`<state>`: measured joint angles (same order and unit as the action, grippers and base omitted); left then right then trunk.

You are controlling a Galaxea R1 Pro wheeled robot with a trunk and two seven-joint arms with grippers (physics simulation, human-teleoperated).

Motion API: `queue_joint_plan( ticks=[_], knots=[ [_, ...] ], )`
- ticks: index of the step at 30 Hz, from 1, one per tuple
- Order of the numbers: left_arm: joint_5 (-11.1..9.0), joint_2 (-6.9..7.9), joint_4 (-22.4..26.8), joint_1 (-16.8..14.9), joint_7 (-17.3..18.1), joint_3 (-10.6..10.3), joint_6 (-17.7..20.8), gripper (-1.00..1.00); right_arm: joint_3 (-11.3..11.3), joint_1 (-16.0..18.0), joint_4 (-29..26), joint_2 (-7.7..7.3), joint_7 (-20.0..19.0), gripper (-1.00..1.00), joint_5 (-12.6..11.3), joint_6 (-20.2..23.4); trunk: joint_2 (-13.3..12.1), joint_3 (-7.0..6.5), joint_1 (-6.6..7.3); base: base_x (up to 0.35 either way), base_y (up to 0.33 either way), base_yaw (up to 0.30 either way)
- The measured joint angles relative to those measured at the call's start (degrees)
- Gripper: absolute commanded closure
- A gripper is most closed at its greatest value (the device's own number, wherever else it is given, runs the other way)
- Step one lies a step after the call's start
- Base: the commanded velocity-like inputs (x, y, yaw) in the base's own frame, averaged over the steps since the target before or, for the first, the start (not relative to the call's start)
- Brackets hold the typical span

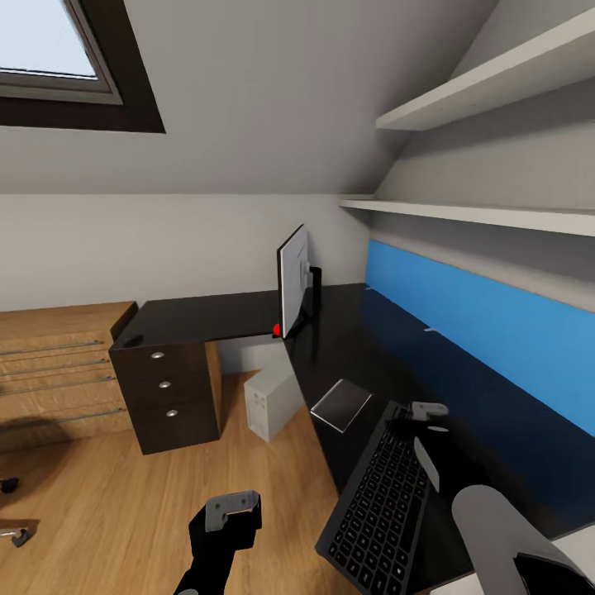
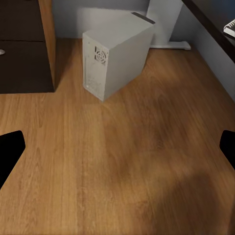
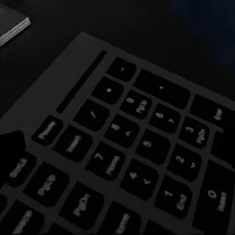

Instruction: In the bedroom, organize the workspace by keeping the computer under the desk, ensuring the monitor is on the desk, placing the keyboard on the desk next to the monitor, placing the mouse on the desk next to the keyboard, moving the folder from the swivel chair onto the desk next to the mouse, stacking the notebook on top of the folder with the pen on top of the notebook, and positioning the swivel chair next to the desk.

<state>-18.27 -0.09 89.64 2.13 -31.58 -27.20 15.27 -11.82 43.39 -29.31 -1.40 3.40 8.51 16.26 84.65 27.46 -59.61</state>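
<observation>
1. An attic bedroom with sloped grey walls and a light wood floor (image 1: 107, 496). An L-shaped black-topped desk (image 1: 207, 318) with a blue back panel (image 1: 479, 322) runs along the wall.

2. Done so far, judging by how things lie: the monitor (image 1: 292, 283) stands upright at the desk's inner corner. The white computer tower (image 1: 271, 401) sits on the floor under the desk edge, beside the dark drawer unit (image 1: 165, 397). The dark keyboard (image 1: 378, 496) lies on the desktop, though its near end overhangs the front edge and it sits well apart from the monitor, so its placement looks unfinished.

3. A thin dark notebook (image 1: 341, 404) lies on the desk between monitor and keyboard. What may be the pen (image 1: 429, 329), a tiny pale sliver, lies near the back panel; it is too small to be sure.

4. Left to do, apparently: mouse, folder, stacking and chair. At the far left edge, dark casters suggest a chair base (image 1: 12, 529).

5. The right gripper (image 1: 430, 417) hovers at the keyboard's far end. The right wrist camera looks closely down at the number-pad keys (image 3: 147, 142). Whether its jaws are parted, I cannot tell.

6. The left gripper (image 1: 231, 508) hangs low over the bare floor, well apart from the computer tower (image 2: 113, 56); its fingertips (image 2: 10, 152) stand wide apart, holding nothing.
</observation>
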Motion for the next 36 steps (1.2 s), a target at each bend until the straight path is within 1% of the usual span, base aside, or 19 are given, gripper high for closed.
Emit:
queue_joint_plan(
  ticks=[1, 4, 8, 15, 21, 33, 36],
  knots=[
    [0.01, 0.0, 0.0, 0.0, 0.0, 0.0, 0.0, -1.0, -0.01, 0.0, 0.07, 0.26, -2.46, -1.0, -0.06, -0.02, 0.0, 0.0, 0.0, 0.0, 0.0, 0.0],
    [0.03, 0.0, 0.0, 0.0, 0.0, 0.0, 0.0, -1.0, -0.01, 0.0, 0.15, 0.51, -3.68, -1.0, -0.05, -0.03, 0.0, 0.0, 0.0, 0.0, 0.0, 0.0],
    [0.05, -0.03, 0.01, 0.0, 0.0, 0.0, -0.02, -1.0, 0.07, 0.0, 0.22, 1.34, -5.69, -1.0, -0.06, -0.08, 0.0, 0.0, 0.0, 0.0, 0.0, 0.0],
    [0.05, -0.08, 0.23, 0.0, 0.0, -0.08, -0.16, -1.0, 0.19, 0.0, 0.35, 1.88, -8.32, -1.0, -0.07, -0.12, 0.0, 0.0, 0.0, 0.0, 0.0, 0.0],
    [0.01, -0.09, 0.25, 0.0, 0.0, -0.09, -0.17, -1.0, 0.26, 0.0, 0.47, 1.98, -8.61, -1.0, -0.06, -0.12, 0.0, 0.0, 0.0, 0.0, 0.0, 0.0],
    [0.04, -0.11, 0.26, 0.0, 0.0, -0.09, -0.17, -1.0, 0.27, 0.03, -0.35, 1.97, -8.26, -1.0, 0.26, 0.38, 4.81, 2.14, -2.62, 0.0, 0.0, 0.0],
    [0.05, -0.15, 0.25, 0.0, 0.0, -0.1, -0.17, -1.0, 0.32, 0.04, -0.4, 1.97, -8.18, -1.0, 0.14, 0.46, 4.82, 2.14, -2.63, 0.0, 0.0, 0.0]
  ],
)
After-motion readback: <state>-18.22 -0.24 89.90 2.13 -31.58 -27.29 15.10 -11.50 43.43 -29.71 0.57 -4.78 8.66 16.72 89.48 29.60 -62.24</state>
